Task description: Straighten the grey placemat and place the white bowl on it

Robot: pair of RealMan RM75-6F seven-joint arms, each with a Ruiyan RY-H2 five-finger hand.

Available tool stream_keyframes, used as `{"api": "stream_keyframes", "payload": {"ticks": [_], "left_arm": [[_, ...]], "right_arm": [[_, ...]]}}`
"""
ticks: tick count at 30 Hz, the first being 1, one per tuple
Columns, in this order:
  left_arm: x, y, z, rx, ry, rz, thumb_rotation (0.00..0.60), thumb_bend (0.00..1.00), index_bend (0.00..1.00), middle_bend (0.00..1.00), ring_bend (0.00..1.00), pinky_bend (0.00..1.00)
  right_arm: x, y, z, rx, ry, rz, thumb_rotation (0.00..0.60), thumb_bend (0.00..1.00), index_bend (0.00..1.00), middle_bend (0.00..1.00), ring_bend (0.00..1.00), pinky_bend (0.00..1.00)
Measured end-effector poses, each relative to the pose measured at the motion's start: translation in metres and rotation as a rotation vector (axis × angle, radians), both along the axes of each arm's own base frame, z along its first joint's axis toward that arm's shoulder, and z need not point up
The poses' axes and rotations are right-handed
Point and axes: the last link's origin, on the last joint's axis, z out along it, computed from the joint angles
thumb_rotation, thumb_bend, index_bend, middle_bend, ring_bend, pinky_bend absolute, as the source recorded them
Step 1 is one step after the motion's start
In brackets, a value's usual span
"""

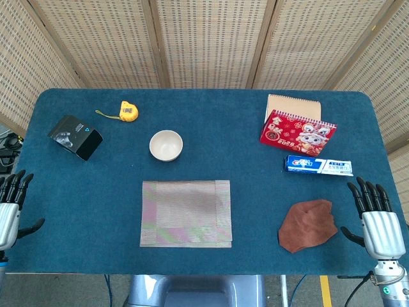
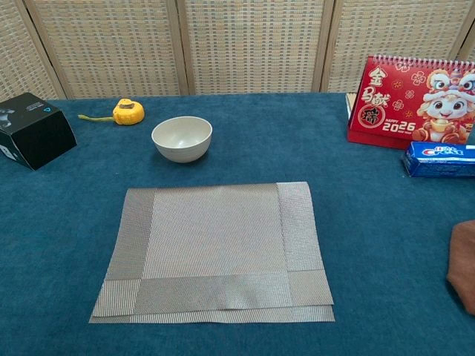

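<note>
While both hands (image 1: 11,208) (image 1: 377,220) rest spread and empty, the white bowl (image 1: 166,145) sits beyond the folded grey placemat (image 1: 186,213).

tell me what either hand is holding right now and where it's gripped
Nothing is held. The left hand and right hand rest at the table's near corners with fingers spread, away from the grey placemat and white bowl.

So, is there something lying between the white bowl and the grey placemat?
No. In both views only bare blue tablecloth separates the white bowl from the grey placemat; the bowl stands apart, just beyond the placemat's far edge.
</note>
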Motion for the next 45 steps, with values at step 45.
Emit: {"api": "stream_keyframes", "payload": {"ticks": [45], "left_arm": [[0.054,-0.004,-0.08,-0.255,0.033,-0.232,0.6,0.24,0.18,0.0,0.0,0.0]], "right_arm": [[-0.002,0.001,-0.001,0.04,-0.04,-0.041,0.6,0.03,0.07,0.0,0.0,0.0]]}}
